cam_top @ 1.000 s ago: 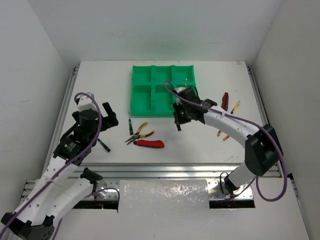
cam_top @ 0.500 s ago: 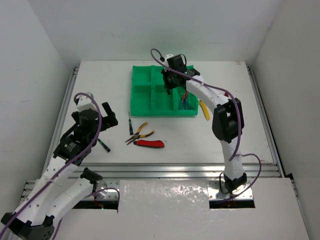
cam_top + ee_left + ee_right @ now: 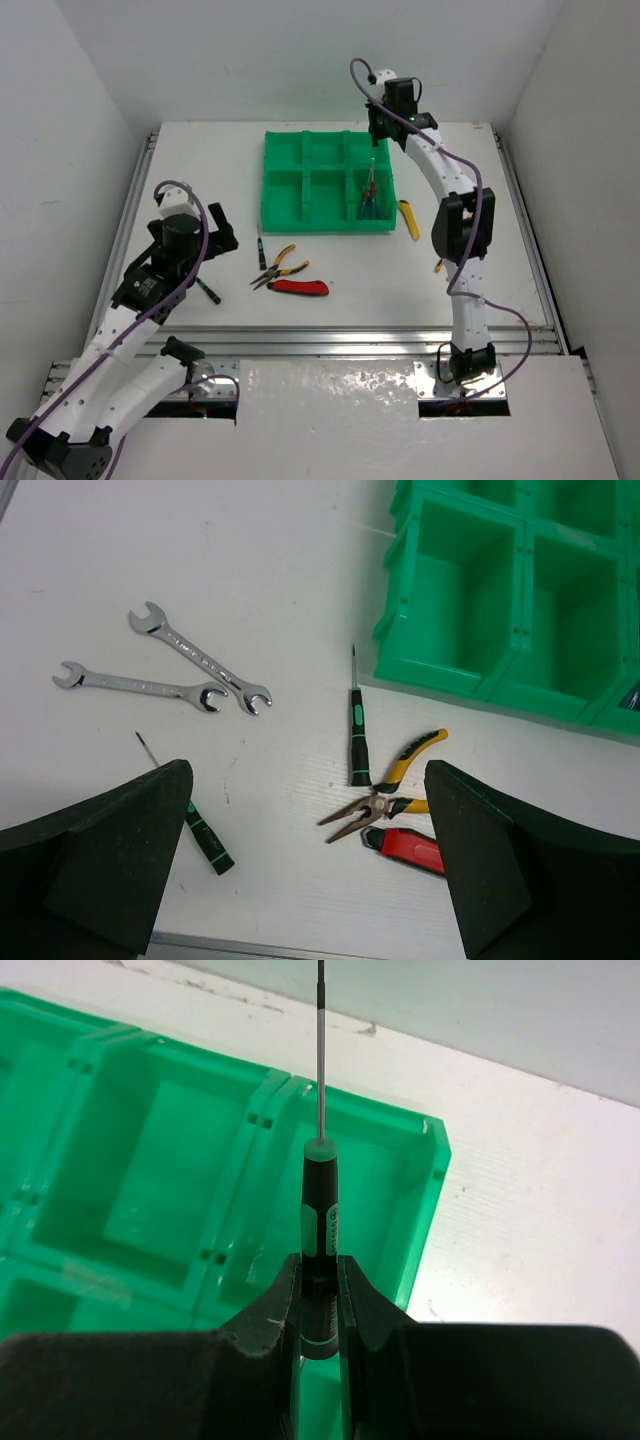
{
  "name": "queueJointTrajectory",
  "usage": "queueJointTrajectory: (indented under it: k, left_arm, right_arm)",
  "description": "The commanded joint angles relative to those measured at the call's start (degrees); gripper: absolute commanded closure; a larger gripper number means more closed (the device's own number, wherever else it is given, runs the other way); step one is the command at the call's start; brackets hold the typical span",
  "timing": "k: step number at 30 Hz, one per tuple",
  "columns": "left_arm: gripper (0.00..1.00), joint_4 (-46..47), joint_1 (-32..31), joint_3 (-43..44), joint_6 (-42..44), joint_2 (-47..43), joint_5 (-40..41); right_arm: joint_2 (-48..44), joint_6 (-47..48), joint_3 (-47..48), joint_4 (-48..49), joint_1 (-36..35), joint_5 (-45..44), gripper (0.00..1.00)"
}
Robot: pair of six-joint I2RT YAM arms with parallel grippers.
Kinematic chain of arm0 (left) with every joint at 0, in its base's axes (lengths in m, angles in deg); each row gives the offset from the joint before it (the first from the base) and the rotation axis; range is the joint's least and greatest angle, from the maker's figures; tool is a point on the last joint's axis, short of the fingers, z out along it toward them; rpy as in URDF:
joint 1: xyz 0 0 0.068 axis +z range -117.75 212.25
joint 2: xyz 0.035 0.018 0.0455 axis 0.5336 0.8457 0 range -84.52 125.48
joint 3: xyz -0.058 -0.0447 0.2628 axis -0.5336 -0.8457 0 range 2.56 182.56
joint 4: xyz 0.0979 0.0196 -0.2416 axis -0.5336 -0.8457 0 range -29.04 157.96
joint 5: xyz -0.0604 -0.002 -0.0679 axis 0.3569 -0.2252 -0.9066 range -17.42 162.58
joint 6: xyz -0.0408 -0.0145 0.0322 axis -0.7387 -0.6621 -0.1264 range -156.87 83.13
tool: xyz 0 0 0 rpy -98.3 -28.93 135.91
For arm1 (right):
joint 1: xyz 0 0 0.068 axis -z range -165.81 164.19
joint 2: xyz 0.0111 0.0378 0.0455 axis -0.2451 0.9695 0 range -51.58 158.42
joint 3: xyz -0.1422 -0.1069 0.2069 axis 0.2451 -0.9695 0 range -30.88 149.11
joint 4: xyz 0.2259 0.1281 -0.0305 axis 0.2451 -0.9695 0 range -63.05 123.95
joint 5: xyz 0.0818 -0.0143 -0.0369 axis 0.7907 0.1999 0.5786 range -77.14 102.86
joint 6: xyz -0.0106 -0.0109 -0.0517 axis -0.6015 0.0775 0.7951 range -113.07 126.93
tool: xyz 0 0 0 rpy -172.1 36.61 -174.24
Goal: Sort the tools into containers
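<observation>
Jaws of the right gripper (image 3: 320,1295) clamped one green-handled screwdriver (image 3: 320,1210) by the six-compartment tray's (image 3: 267,190) far right corner. Left gripper (image 3: 310,780) gaped above two wrenches (image 3: 140,683), two loose screwdrivers (image 3: 357,735), one pliers (image 3: 385,795) and one red knife (image 3: 410,848).

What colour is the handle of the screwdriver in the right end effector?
The thin screwdriver's handle is black with green; right wrist view.
</observation>
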Motion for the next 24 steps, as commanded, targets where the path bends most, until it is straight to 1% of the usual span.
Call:
queueJointTrajectory:
  k: [1,4,5,7,9,10,12,13,14,15,18,21,22,23,24]
  left_arm:
    - [0.00,2.93,1.17,-0.20,1.12,0.25,-1.66]
    - [0.00,3.19,1.17,-0.46,1.56,0.25,-3.15]
    - [0.00,3.36,1.17,-0.64,1.65,-0.18,-3.24]
    - [0.00,3.63,1.17,-0.73,1.74,-0.71,-3.24]
    - [0.00,3.72,1.17,-0.82,1.82,-0.71,-3.67]
    - [0.00,3.72,1.17,-0.90,1.82,-0.54,-3.68]
    - [0.00,3.80,1.17,-0.82,2.00,-0.19,-4.12]
    - [0.00,3.80,1.17,-0.82,2.00,-0.10,-4.20]
    - [0.00,3.80,1.17,-0.82,2.00,-0.10,-4.29]
    - [0.00,3.80,1.17,-0.82,2.09,-0.10,-4.47]
    - [0.00,3.89,1.26,-0.82,2.09,-0.01,-4.30]
    - [0.00,3.54,1.26,-0.30,1.65,1.04,-3.07]
    - [0.00,3.28,1.52,-0.12,1.47,1.48,-2.80]
    - [0.00,3.10,1.70,0.06,1.13,2.00,-3.06]
    - [0.00,3.10,1.70,0.06,1.12,3.14,-3.50]
  right_arm:
    - [4.08,2.43,3.41,4.31,0.22,1.85,1.00]
    - [6.89,1.98,7.63,4.49,1.10,2.03,1.00]
    - [6.98,2.16,6.85,4.93,1.10,1.85,1.00]
    - [5.93,3.04,3.70,7.38,1.27,0.89,0.95]
    - [6.19,3.83,3.67,7.31,1.62,0.89,0.94]
    - [6.54,4.18,4.46,7.04,1.71,0.89,0.91]
    - [6.63,4.53,4.56,6.51,1.89,0.89,0.76]
    - [6.46,4.45,4.21,6.60,1.89,0.89,0.62]
    - [6.02,4.45,3.60,6.77,1.80,0.54,0.30]
    - [5.49,4.53,3.07,7.04,1.89,-0.25,0.25]
    - [3.56,4.27,2.97,5.55,1.80,0.35,0.23]
    - [-1.00,1.82,1.92,2.74,1.45,0.53,0.24]
    - [-2.84,0.94,-0.60,2.30,0.93,1.58,0.24]
    - [-7.39,-0.20,-2.54,1.51,0.32,1.85,0.24]
    - [-10.04,-0.82,-7.00,0.98,-1.26,1.59,0.24]
